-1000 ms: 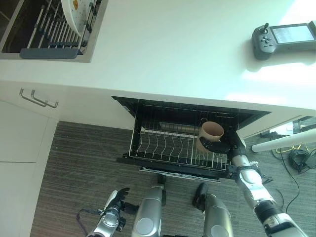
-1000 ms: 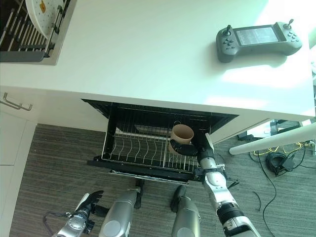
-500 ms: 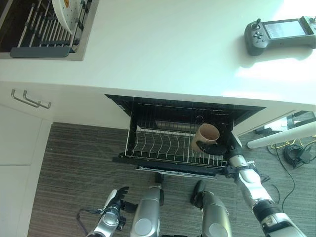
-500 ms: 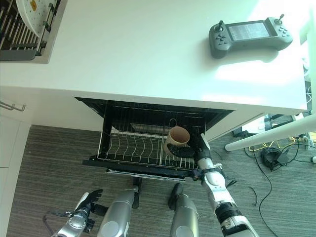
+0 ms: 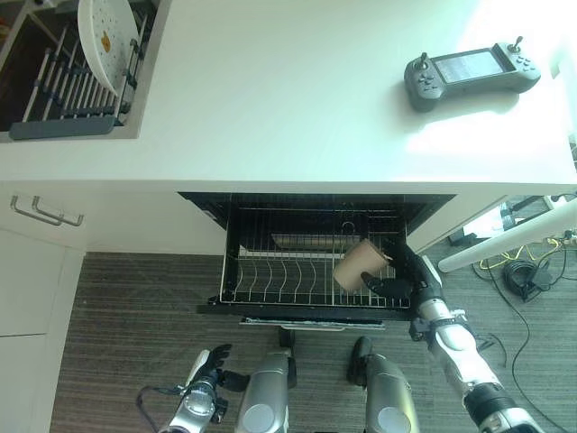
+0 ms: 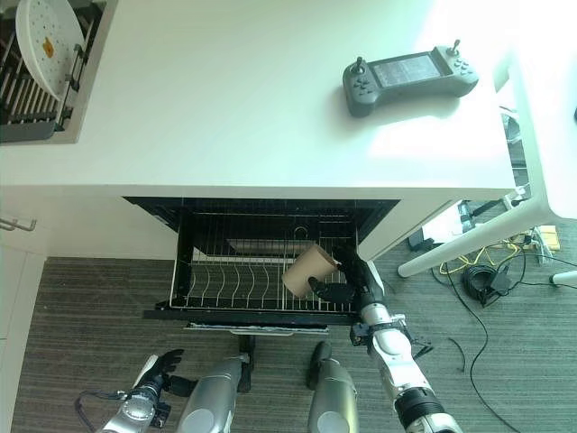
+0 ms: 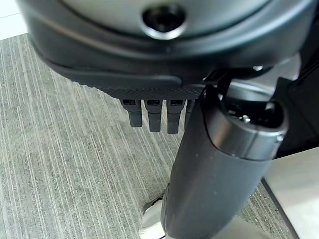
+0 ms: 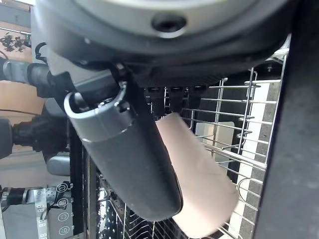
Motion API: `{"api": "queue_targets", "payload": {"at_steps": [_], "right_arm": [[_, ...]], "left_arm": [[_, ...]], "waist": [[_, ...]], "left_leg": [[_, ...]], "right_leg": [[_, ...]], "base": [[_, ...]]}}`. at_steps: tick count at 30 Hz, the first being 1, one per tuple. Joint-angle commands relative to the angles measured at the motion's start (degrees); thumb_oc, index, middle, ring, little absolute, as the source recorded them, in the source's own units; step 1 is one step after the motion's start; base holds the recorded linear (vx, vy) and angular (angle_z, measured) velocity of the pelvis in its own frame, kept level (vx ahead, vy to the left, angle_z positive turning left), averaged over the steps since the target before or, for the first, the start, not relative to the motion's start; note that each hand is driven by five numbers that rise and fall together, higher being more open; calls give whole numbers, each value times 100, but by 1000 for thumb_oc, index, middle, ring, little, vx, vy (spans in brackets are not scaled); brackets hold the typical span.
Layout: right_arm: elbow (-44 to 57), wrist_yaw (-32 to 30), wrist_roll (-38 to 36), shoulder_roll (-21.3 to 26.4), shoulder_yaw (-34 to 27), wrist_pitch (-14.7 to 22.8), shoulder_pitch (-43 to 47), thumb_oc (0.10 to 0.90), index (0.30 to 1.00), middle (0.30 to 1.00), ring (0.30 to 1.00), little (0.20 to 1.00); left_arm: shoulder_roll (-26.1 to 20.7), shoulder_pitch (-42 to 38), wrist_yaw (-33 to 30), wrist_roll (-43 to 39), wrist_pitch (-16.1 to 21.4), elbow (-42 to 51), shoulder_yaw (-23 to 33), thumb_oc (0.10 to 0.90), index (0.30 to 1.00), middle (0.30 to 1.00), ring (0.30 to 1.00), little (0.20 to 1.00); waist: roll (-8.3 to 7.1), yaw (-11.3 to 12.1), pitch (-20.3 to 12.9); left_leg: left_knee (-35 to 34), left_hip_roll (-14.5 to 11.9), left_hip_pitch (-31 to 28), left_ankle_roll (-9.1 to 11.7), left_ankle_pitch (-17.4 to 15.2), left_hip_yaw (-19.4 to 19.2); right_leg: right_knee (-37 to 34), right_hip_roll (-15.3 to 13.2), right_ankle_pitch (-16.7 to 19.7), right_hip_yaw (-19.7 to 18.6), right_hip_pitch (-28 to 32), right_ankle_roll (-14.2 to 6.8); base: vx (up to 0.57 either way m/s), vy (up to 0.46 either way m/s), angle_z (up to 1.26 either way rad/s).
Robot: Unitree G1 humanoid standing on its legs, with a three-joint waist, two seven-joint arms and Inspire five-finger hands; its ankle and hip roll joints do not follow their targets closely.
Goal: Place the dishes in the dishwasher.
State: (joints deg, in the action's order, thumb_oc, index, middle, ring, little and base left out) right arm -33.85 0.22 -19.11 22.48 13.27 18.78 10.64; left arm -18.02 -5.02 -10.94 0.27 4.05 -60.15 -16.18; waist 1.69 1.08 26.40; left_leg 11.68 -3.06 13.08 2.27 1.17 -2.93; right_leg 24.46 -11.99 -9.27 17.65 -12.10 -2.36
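Tan ceramic mug tilted on its side above the dishwasher rack, right end; right robot hand open against its body; stiff, smooth, likely breakable, so hold the wall firmly; left robot hand hangs low, fingers relaxed.

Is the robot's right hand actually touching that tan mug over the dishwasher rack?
Touching. The right wrist view shows the right hand with thumb and fingers spread open against the mug.

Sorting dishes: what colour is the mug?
Pale tan mug, clearest in the left eye view.
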Motion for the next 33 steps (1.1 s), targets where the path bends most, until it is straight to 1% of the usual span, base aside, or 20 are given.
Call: {"api": "queue_targets", "payload": {"at_steps": [1, 8, 14, 18, 22, 24, 25, 28, 30, 31, 33], "right_arm": [[516, 69, 152, 345, -57, 325, -581, 800, 900, 900, 900, 900], [1048, 363, -122, 369, -166, 464, -910, 800, 900, 900, 900, 900], [1267, 434, -235, 368, -168, 592, -1028, 800, 900, 900, 900, 900], [1430, 357, -361, 359, -174, 683, -1040, 800, 900, 900, 900, 900], [1756, 433, -907, 354, -289, 1008, -1109, 800, 900, 900, 900, 900], [2044, 474, -1138, 348, -361, 1142, -1170, 800, 900, 900, 900, 900], [2510, 431, -1365, 321, -475, 1311, -1292, 800, 900, 900, 900, 900], [2961, 443, -1611, 282, -638, 1364, -1429, 800, 900, 900, 900, 900], [3070, 705, -1920, 268, -669, 1373, -1451, 800, 900, 900, 900, 900], [3229, 835, -2059, 242, -717, 1284, -1513, 800, 900, 900, 900, 900], [3467, 824, -1923, 220, -776, 1410, -1493, 800, 900, 900, 900, 900]], "left_arm": [[58, 515, -196, -23, 23, -47, 157, 800, 900, 900, 900, 900], [39, 639, -135, 29, -31, -42, 292, 800, 900, 900, 900, 900], [71, 711, -112, 70, 20, -79, 321, 800, 900, 900, 900, 900], [99, 748, -150, 52, 2, -55, 286, 800, 900, 900, 900, 900], [134, 839, -247, -31, 63, -81, 317, 800, 900, 900, 900, 900], [170, 877, -305, -305, 121, -109, 398, 800, 900, 900, 900, 900], [219, 933, -327, -661, 234, -183, 597, 800, 900, 900, 900, 900], [249, 1004, -291, -792, 216, -203, 795, 800, 900, 900, 900, 900], [254, 1032, -272, -825, 220, -219, 837, 800, 900, 900, 900, 900], [263, 1049, -240, -848, 174, -231, 900, 800, 900, 900, 900, 900], [293, 1035, -100, -962, 112, -302, 1002, 800, 900, 900, 900, 900]], "waist": [[90, -136, -338], [47, -228, -471], [27, -254, -540], [31, -244, -566], [19, -243, -649], [16, -257, -715], [11, -276, -823], [-2, -285, -966], [-6, -285, -1011], [-19, -289, -1075], [-30, -296, -1155]], "left_leg": [[551, -229, -170, -125, -1353, -354], [551, -253, -278, -126, -1414, -399], [551, -268, -343, -124, -1442, -407], [551, -257, -369, -133, -1456, -384], [551, -258, -417, -144, -1485, -381], [551, -256, -455, -149, -1507, -389], [551, -253, -539, -161, -1549, -427], [551, -240, -635, -195, -1609, -490], [551, -230, -675, -214, -1633, -507], [551, -216, -714, -225, -1662, -527], [551, -138, -825, -341, -1762, -540]], "right_leg": [[-727, 141, -363, -303, 391, -218], [-727, 150, -431, -330, 487, -231], [-727, 163, -473, -345, 541, -226], [-727, 170, -497, -347, 570, -215], [-727, 178, -528, -350, 615, -215], [-727, 175, -545, -354, 646, -219], [-727, 150, -575, -337, 727, -231], [-727, 108, -596, -315, 825, -255], [-727, 93, -599, -313, 865, -265], [-727, 82, -594, -315, 906, -290], [-727, 44, -575, -358, 1018, -331]], "base": [[0, 0, 0], [3, -5, -2], [15, -12, -11], [0, 0, 0], [0, 0, 0], [0, 0, 0], [31, 43, -2], [27, 70, -7], [23, 83, -17], [30, 174, -19], [20, 220, -10]]}}
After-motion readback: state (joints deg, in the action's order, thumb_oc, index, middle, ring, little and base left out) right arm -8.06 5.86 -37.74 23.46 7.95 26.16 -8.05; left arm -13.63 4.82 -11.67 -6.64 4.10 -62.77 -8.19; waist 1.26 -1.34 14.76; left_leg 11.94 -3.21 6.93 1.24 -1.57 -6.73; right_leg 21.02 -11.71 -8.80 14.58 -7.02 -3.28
